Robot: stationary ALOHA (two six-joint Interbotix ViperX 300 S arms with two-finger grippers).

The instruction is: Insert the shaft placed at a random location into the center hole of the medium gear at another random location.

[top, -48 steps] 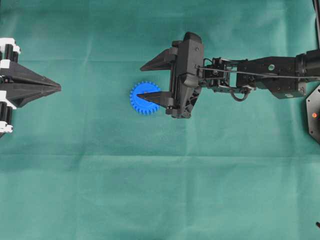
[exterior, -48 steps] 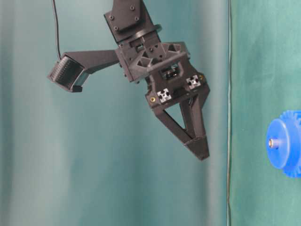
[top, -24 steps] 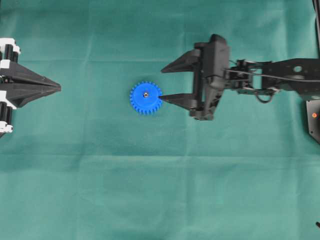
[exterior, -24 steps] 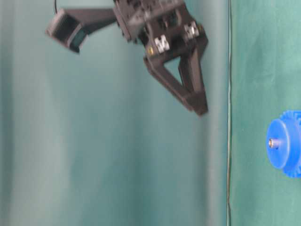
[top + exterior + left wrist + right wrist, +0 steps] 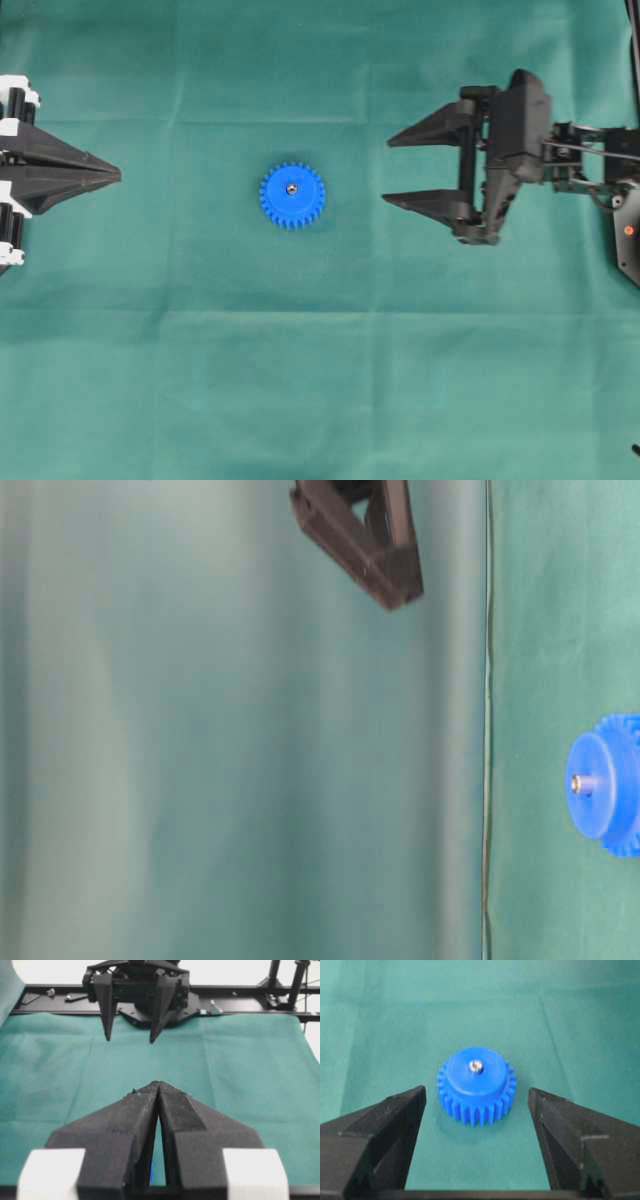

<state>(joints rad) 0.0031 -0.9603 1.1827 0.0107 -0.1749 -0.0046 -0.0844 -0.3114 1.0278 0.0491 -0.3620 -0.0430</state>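
toothed blue plastic medium gear (image 5: 292, 196), shiny metal shaft (image 5: 291, 187)

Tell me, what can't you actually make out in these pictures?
- How deep the shaft sits in the medium gear: only its tip shows; the hub hides the rest.
- The center hole: filled by the shaft in every view.
- Table-level view: the gear's right side is cut off by the frame edge, and only the right claw fingers' ends show at the top.
- Left wrist view: the shut left claw hides the gear.
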